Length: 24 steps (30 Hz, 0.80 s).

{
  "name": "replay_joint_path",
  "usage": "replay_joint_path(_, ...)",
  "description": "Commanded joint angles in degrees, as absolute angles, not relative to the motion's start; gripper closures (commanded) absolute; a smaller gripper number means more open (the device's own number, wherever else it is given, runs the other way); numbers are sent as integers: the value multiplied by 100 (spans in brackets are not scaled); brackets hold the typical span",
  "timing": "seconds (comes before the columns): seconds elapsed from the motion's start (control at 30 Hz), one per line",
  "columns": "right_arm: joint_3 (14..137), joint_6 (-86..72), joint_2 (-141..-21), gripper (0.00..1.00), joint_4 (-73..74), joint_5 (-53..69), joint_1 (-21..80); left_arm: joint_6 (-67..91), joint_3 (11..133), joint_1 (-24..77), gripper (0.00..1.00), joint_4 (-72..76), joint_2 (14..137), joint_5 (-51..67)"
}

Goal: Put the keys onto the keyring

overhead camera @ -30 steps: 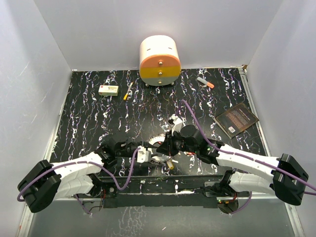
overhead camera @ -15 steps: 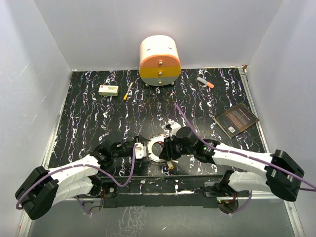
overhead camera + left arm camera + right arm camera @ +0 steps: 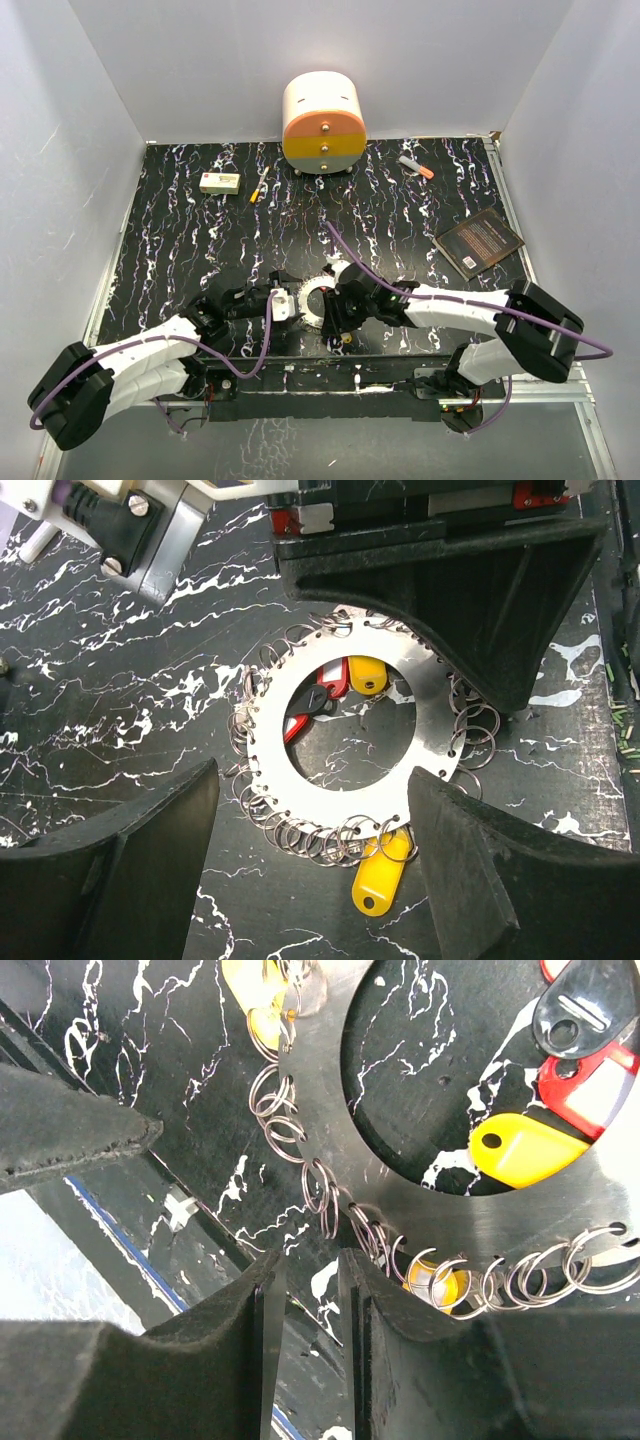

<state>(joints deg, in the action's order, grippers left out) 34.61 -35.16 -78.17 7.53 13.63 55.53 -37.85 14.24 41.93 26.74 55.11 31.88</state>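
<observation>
With left fingers standing wide beside the keyring and right fingers hovering narrow and empty at its rim, a stray nudge is risking sliding it off-position.

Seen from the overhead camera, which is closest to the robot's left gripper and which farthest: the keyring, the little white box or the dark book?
1. keyring: right at the left gripper, front centre.
2. white box: back left.
3. dark book: far right.
</observation>
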Motion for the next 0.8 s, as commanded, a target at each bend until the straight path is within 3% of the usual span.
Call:
replay_joint_path(0.0, 3762, -3595, -7866, 67, 444, 1330, 5580, -3692, 1420, 4162, 26, 2684, 5354, 3283)
replay_joint_path(0.63, 3990, -3683, -8384, 66, 252, 1041, 5598, -3560, 1467, 4160, 24, 2727, 5298, 3429)
replay_joint_path(0.77, 3990, -3698, -8466, 71, 222, 990, 5599, -3586, 1477, 4157, 24, 2702, 5283, 3431)
